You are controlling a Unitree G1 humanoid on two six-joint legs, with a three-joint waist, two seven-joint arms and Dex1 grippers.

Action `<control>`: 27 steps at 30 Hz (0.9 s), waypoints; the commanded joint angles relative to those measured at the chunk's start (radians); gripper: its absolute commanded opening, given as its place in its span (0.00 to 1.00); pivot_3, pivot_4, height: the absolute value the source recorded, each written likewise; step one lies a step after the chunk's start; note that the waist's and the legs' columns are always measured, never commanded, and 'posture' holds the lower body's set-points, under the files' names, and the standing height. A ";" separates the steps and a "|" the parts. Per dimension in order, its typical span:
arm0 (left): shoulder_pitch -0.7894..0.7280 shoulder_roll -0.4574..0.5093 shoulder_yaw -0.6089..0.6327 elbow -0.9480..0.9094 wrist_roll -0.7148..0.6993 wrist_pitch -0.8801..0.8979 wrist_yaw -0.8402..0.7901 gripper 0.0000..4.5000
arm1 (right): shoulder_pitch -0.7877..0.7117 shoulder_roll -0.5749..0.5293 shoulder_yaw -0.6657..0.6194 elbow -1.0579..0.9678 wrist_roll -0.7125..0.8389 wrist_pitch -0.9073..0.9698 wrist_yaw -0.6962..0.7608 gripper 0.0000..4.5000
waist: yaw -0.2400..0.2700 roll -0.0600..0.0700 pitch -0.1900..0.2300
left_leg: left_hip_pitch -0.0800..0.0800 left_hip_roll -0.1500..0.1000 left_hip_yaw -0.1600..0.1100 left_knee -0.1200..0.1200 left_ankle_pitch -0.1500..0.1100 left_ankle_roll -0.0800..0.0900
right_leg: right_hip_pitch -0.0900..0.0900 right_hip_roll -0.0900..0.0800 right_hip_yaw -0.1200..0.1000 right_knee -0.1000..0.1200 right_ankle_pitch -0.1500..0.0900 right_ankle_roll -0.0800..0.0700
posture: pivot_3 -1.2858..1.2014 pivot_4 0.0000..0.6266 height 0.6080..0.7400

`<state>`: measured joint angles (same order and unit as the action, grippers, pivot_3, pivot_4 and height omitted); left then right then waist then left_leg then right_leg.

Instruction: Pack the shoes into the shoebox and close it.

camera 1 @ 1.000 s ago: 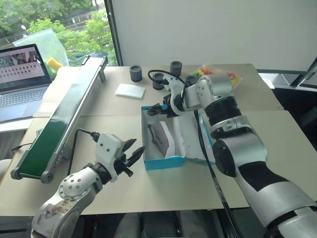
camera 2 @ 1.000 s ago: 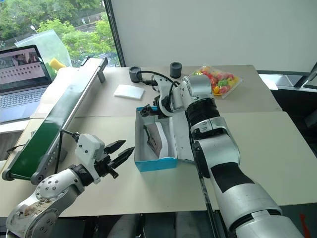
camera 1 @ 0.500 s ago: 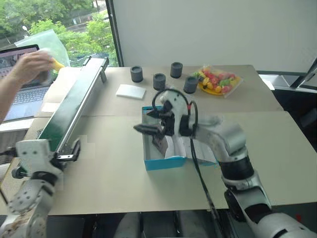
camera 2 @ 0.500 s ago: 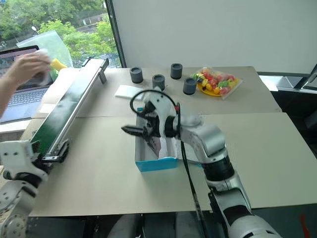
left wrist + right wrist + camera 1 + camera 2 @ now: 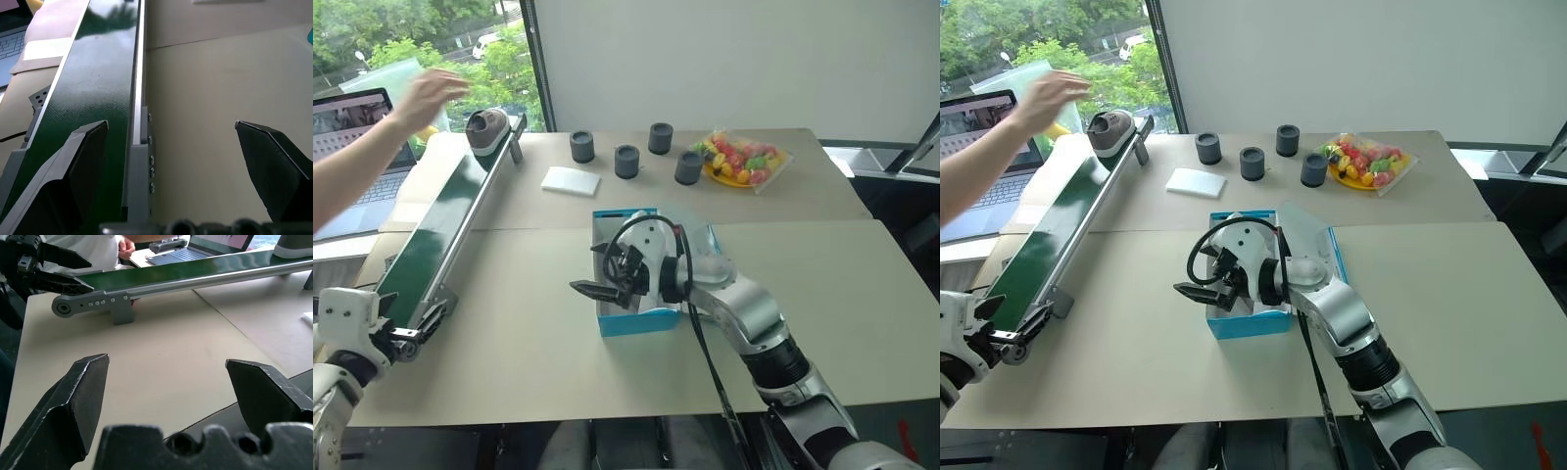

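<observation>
**Second shoe on the conveyor's far end, both grippers empty**

Head views: bright blue shallow cardboard shoebox [image 5: 636,321], white inside, sits mid-bench, open. The right gripper [image 5: 597,286] hangs over the box's left wall, its arm blocking most of the interior, so I can't tell whether a shoe is in there. Black fingers spread, nothing between them. One small grey-brown sneaker with a pale sole [image 5: 487,129] sits upright on the far end of the long green conveyor belt [image 5: 440,235], at the bench's back-left. A person's hand [image 5: 429,93] is raised just beside it, not touching. Left gripper [image 5: 1001,335] waits at the conveyor's near end, by the bench's front-left edge, fingers apart and empty.

Left wrist view: fingers wide, straddling the belt's side rail [image 5: 138,103]. Nothing on this stretch of belt.

Right wrist view: fingers wide over bare bench, facing the conveyor's near end and the left gripper.

Next step, my read: take the sneaker at the near end. Grip across its middle, sole down. Move the right arm off the box first.
</observation>
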<state>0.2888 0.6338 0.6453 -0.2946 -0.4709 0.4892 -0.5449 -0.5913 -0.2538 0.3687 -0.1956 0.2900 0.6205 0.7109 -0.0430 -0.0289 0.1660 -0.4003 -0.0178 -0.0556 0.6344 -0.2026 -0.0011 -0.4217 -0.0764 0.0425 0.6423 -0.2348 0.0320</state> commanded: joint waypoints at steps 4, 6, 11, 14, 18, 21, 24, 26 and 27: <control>-0.021 0.018 0.009 0.030 0.029 -0.044 -0.003 0.99 | 0.028 -0.005 0.037 -0.018 -0.074 -0.111 0.000 1.00 | 0.000 0.000 0.000 | 0.000 0.000 -0.001 0.000 0.000 0.000 | 0.000 0.000 0.000 0.000 0.000 0.000 | 0.52 0.24 1.00; -0.027 0.012 0.013 0.033 0.033 -0.043 0.009 0.99 | 0.042 -0.006 0.047 -0.024 -0.086 -0.134 0.008 1.00 | 0.000 0.000 0.000 | 0.000 0.000 -0.001 0.000 0.000 0.000 | 0.000 0.000 0.000 0.000 0.000 0.000 | 0.52 0.24 1.00; -0.026 0.004 0.013 0.022 0.034 -0.038 0.020 0.99 | 0.063 -0.018 0.057 -0.035 -0.100 -0.173 0.035 1.00 | 0.000 0.000 0.000 | 0.000 0.000 -0.003 0.000 0.000 -0.001 | -0.001 -0.001 0.000 0.000 0.000 0.000 | 0.52 0.24 1.00; -0.025 0.000 0.015 0.018 0.032 -0.034 0.025 0.99 | 0.063 -0.019 0.058 -0.028 -0.123 -0.212 0.034 1.00 | 0.000 0.000 0.000 | 0.000 0.000 -0.004 0.000 0.000 -0.001 | 0.000 -0.001 0.000 0.000 0.000 0.000 | 0.52 0.24 1.00; -0.025 0.000 0.021 0.019 0.029 -0.034 0.029 0.99 | 0.055 -0.016 0.073 -0.011 -0.156 -0.256 0.036 1.00 | 0.000 0.000 0.000 | 0.000 0.000 -0.004 0.000 0.000 -0.001 | 0.000 -0.001 0.000 0.000 0.000 0.000 | 0.52 0.24 1.00; -0.022 0.001 0.034 0.021 0.027 -0.034 0.034 0.99 | 0.054 -0.013 0.089 -0.007 -0.175 -0.274 0.045 1.00 | 0.000 0.000 0.000 | 0.000 0.000 -0.004 0.000 0.000 -0.001 | 0.000 -0.001 0.000 0.000 0.000 0.000 | 0.52 0.24 1.00; -0.012 0.001 0.050 0.025 0.024 -0.037 0.033 0.99 | 0.053 -0.013 0.094 -0.001 -0.187 -0.282 0.050 1.00 | 0.000 0.000 0.000 | 0.000 0.000 -0.004 0.000 0.000 -0.001 | 0.000 -0.001 0.000 0.000 0.000 0.000 | 0.52 0.24 1.00; -0.008 0.001 0.054 0.029 0.025 -0.039 0.033 0.99 | 0.052 -0.011 0.094 0.003 -0.195 -0.284 0.054 1.00 | 0.000 0.000 0.000 | 0.001 0.000 -0.004 0.000 0.000 -0.001 | 0.000 -0.001 0.000 0.000 0.000 0.000 | 0.52 0.24 1.00; -0.005 0.000 0.056 0.032 0.026 -0.041 0.032 0.99 | 0.052 -0.010 0.094 0.004 -0.199 -0.285 0.056 1.00 | 0.000 0.000 0.000 | 0.001 0.000 -0.005 0.000 0.000 -0.001 | 0.000 -0.001 0.000 0.000 0.000 0.000 | 0.52 0.24 1.00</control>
<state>0.2796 0.6309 0.6632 -0.2510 -0.4384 0.4622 -0.5175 -0.5272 -0.2679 0.4643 -0.1774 0.0951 0.3658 0.7621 -0.0425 -0.0292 0.1659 -0.3997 -0.0176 -0.0605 0.6341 -0.2030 -0.0018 -0.4220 -0.0772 0.0428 0.6426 -0.2345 0.0318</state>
